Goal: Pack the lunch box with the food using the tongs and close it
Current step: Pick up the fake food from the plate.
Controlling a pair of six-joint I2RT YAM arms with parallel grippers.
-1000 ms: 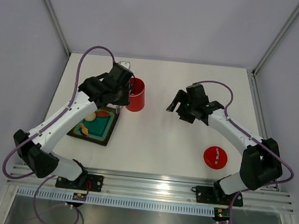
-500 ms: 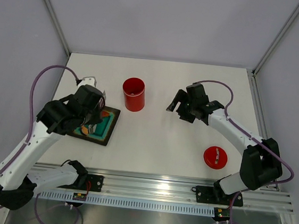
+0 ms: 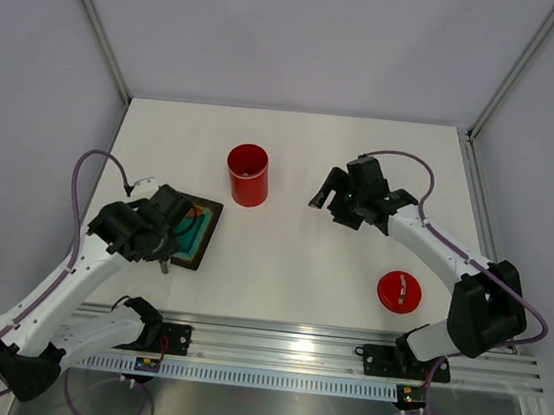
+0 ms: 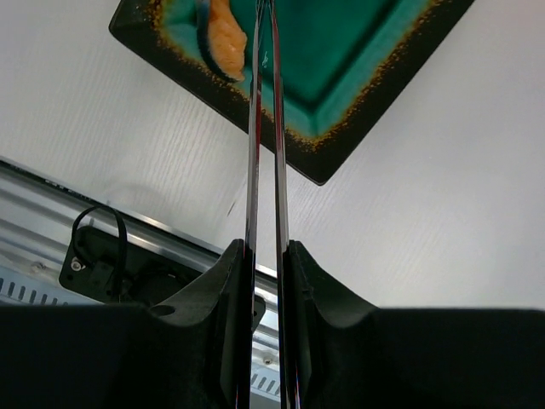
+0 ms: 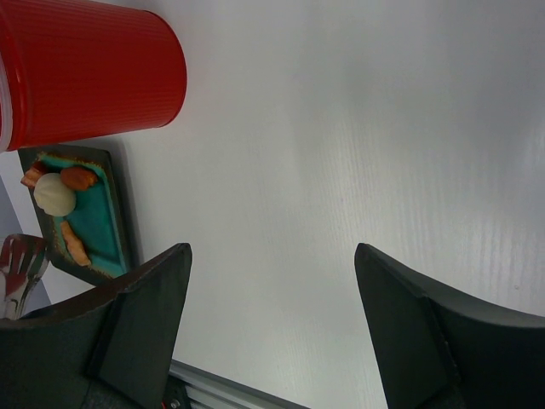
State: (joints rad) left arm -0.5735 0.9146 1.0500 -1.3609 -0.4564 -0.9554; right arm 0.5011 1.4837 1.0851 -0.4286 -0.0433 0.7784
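The tongs are pinched in the left tool, stretched over the tray beside an orange food piece. The right tool is spread wide, nothing held.

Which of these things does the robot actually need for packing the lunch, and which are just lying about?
Part of the job:
- red lunch box, open
- its lid, lying apart on the table
- tongs, clamped in the left gripper
- food pieces

Just there:
- black tray under the food
- metal rail along the near edge
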